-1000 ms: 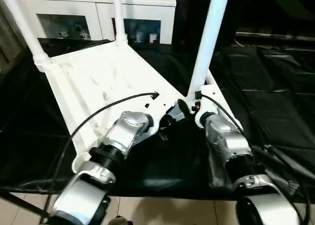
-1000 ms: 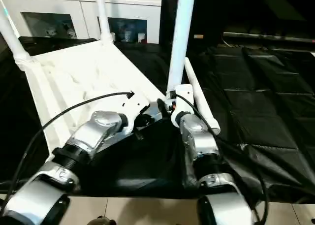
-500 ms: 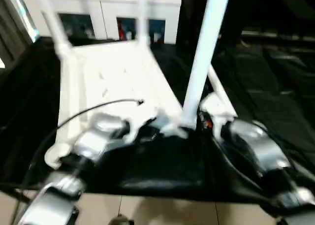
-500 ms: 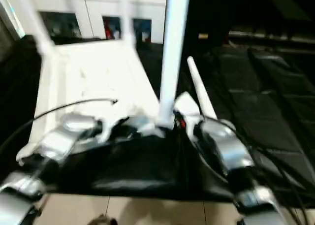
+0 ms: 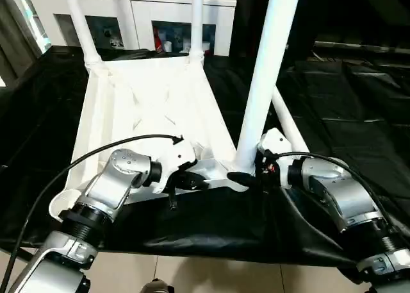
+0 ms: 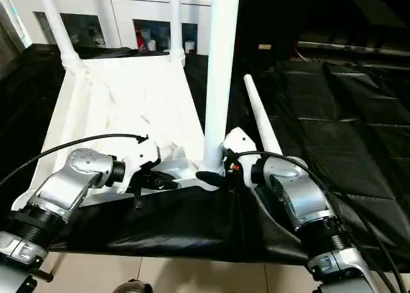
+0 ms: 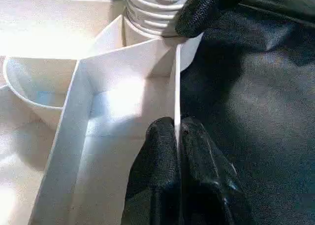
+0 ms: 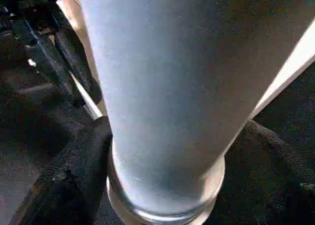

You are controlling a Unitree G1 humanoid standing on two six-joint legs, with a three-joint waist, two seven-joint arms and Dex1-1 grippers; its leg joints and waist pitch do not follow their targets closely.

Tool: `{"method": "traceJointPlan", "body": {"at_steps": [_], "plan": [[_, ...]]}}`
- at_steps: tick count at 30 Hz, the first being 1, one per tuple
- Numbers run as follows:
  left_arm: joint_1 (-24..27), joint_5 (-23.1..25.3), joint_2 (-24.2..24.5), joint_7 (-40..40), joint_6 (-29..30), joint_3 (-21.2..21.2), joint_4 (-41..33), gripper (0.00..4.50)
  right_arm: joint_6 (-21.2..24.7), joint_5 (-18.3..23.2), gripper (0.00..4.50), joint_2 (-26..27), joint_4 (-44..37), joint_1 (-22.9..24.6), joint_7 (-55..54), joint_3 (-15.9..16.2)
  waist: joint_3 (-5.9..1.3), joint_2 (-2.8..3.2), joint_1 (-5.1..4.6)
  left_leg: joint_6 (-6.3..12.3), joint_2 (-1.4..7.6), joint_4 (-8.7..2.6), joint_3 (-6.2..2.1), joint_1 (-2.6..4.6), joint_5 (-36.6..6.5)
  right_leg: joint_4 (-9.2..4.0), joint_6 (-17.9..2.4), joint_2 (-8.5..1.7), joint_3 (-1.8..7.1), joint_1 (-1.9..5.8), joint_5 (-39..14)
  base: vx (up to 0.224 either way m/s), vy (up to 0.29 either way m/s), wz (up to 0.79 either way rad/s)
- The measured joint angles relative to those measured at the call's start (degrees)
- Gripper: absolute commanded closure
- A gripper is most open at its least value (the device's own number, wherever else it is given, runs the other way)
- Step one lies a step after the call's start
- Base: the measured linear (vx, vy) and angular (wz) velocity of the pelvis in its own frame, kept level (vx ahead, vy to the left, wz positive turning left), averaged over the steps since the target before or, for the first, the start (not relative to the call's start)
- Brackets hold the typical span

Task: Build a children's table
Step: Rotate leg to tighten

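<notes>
Tabletop (image 5: 147,113) lies upside down at frame centre. Left gripper (image 7: 177,136) pinches its thin rim wall. Right gripper (image 8: 162,176) wraps the upright leg (image 5: 266,81) at its base.

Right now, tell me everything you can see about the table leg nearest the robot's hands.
The near leg is a long, smooth white tube that looks like plastic. It stands upright, its ribbed, flared lower end seated in the tabletop's near right corner socket, and its top runs out of frame. The right hand wraps its black fingers around the base. The left hand pinches the tabletop's thin edge wall just beside it. A loose leg lies on the black cloth nearby.
</notes>
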Motion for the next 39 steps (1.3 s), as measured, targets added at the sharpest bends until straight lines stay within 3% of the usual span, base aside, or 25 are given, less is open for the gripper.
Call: {"method": "traceJointPlan", "body": {"at_steps": [11, 15, 20, 26, 28, 35, 39], "plan": [[0.25, 0.06, -0.13, 0.93, 0.79, 0.25, -0.16, 4.50, 0.64, 0.66, 1.71, 2.18, -0.33, 1.43, -2.27, -1.25, 0.00, -0.04, -0.16, 0.00, 0.01, 0.02, 0.00, 0.03, 0.01, 0.03, 0.00, 0.00, 0.00, 0.01, 0.00, 0.000, 0.000, 0.00], [-1.79, 1.85, -4.05, 8.06, 2.02, 1.20, 3.50, 4.50, 0.47, 0.34, 1.76, 8.03, 5.34, -0.20, -13.36, -5.18, -0.02, -0.03, -1.10, -0.03, 0.01, 0.06, 0.02, 0.26, 0.02, 0.09, -0.10, 0.00, 0.04, 0.13, 0.10, 0.000, 0.000, 0.00], [-7.83, 3.98, -14.20, 25.15, 5.48, 3.27, 12.83, 4.50, 0.74, -1.32, 1.76, 17.89, 16.68, -7.71, -38.72, -11.64, -0.07, 0.04, -1.50, -0.06, 0.00, 0.02, 0.01, 0.36, 0.03, 0.09, -0.08, 0.00, 0.04, 0.13, 0.22, 0.000, 0.000, 0.00], [-9.58, 4.36, -18.11, 30.49, 6.27, 3.92, 15.48, 4.50, -2.02, -2.62, 1.76, 20.34, 20.85, -10.04, -46.35, -13.48, -0.22, 0.27, -1.27, -0.04, -0.03, -0.02, 0.02, 0.27, 0.02, -0.13, 0.00, -0.01, 0.04, 0.20, 0.18, 0.000, 0.000, 0.00], [-9.77, 4.54, -18.37, 30.60, 6.19, 4.09, 15.81, 4.50, -2.73, -2.95, 1.08, 20.40, 21.50, -10.27, -46.34, -13.64, -0.24, 0.30, -1.26, -0.03, -0.05, -0.04, 0.03, 0.25, 0.02, -0.17, -0.01, -0.02, 0.04, 0.20, 0.18, 0.000, 0.000, 0.00], [-9.79, 5.00, -17.57, 30.18, 4.18, 3.98, 16.55, 4.50, -3.67, -2.53, 0.52, 20.07, 22.46, -10.13, -43.05, -13.52, -0.25, 0.33, -1.53, -0.04, -0.03, -0.07, 0.03, 0.28, 0.03, -0.15, 0.00, -0.01, 0.04, 0.15, 0.24, 0.000, 0.000, 0.00], [-8.74, 4.94, -15.63, 27.34, 3.63, 3.79, 14.65, 4.50, -3.86, -2.89, 0.25, 16.26, 21.35, -9.53, -36.37, -11.16, -0.25, 0.34, -1.37, -0.04, -0.02, -0.16, 0.03, 0.18, 0.03, -0.17, 0.03, 0.00, 0.02, 0.03, 0.22, 0.000, 0.000, 0.00]]}}
